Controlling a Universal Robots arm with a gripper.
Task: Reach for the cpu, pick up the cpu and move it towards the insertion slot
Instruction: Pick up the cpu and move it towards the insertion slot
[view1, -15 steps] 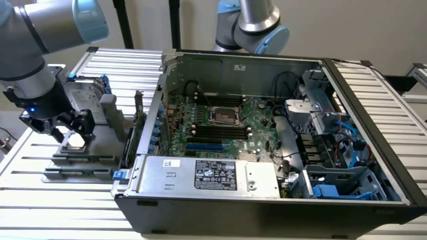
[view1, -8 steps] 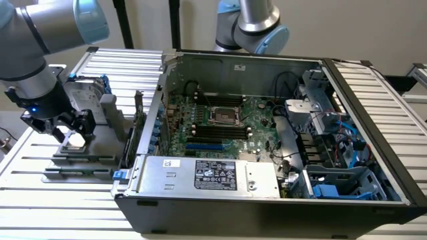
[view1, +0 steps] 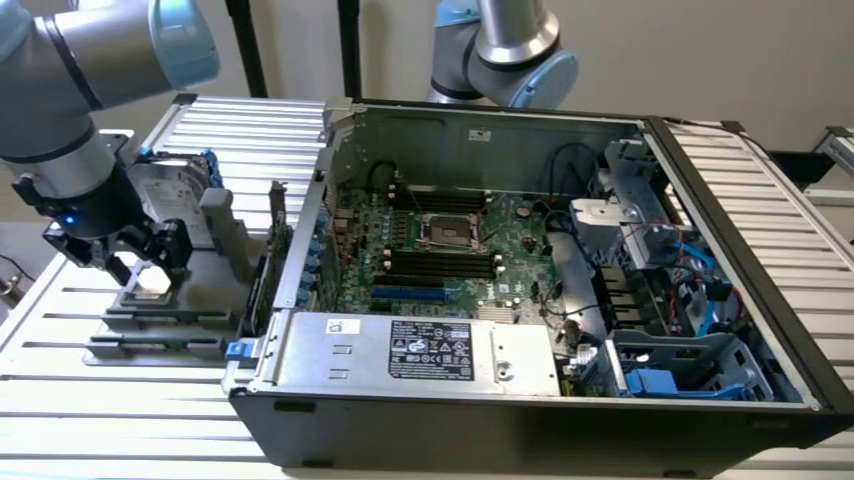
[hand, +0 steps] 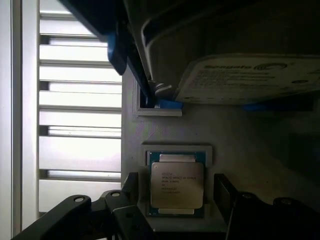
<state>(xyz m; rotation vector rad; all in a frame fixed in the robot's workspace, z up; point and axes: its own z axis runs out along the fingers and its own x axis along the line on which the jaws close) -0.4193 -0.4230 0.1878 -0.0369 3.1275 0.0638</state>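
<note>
Gripper (hand: 176, 192) hangs with jaws spread astride the cpu (hand: 176, 181) (flat, lid up, longer sides facing them).

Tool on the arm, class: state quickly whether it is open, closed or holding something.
Tool: open, straddling the cpu without gripping it.

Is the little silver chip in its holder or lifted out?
In: the cpu lies flat in its pale holder, jaws open either side.

The hand (hand: 177, 188) straddles the cpu (hand: 176, 184) with gaps each side; the upright hard drive (hand: 250, 80) stands close beside.
</note>
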